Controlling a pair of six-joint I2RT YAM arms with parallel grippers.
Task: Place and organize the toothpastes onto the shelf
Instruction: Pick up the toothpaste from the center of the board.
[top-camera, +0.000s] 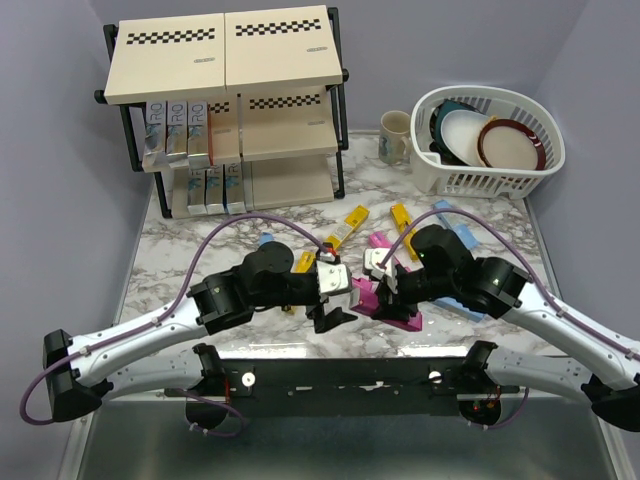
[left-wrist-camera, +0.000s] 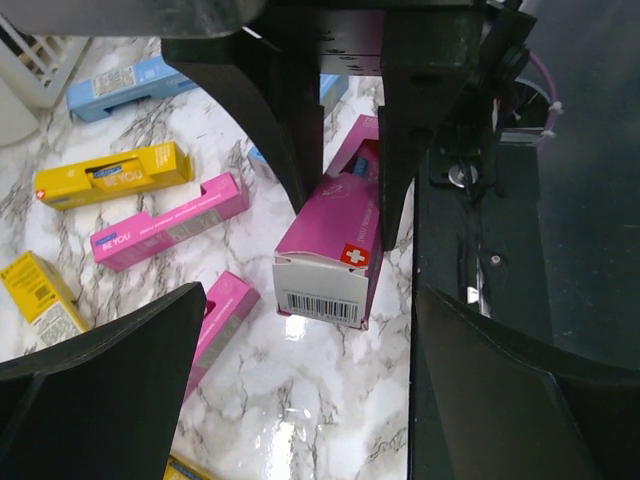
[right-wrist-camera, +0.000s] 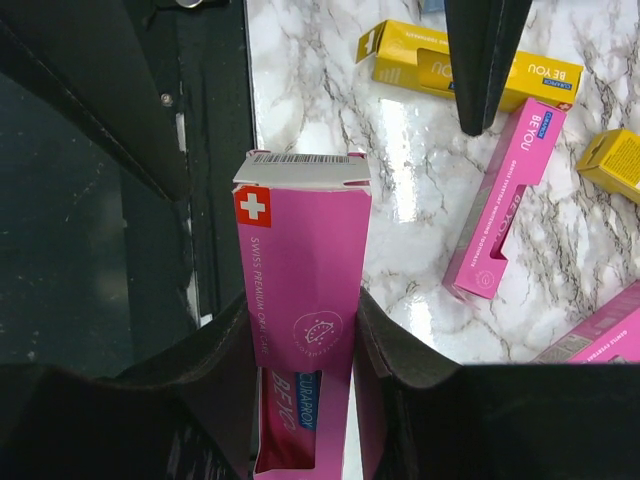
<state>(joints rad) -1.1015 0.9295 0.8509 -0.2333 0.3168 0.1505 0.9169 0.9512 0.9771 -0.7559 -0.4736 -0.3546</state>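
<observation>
The right tool (right-wrist-camera: 305, 350) clamps a pink toothpaste carton (right-wrist-camera: 300, 250) over the near edge of the counter (top-camera: 170, 250), its long axis aimed barcode-end first at the wide-open left tool (left-wrist-camera: 310, 300), the arm nearer the shelf (top-camera: 230, 60).

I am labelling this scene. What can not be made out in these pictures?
- Top view: the pink carton is mostly hidden under the right hand.
- Right wrist view: its lower end is cut off by the bottom edge.
- Top view: print on the cartons on the shelf is too small.
</observation>
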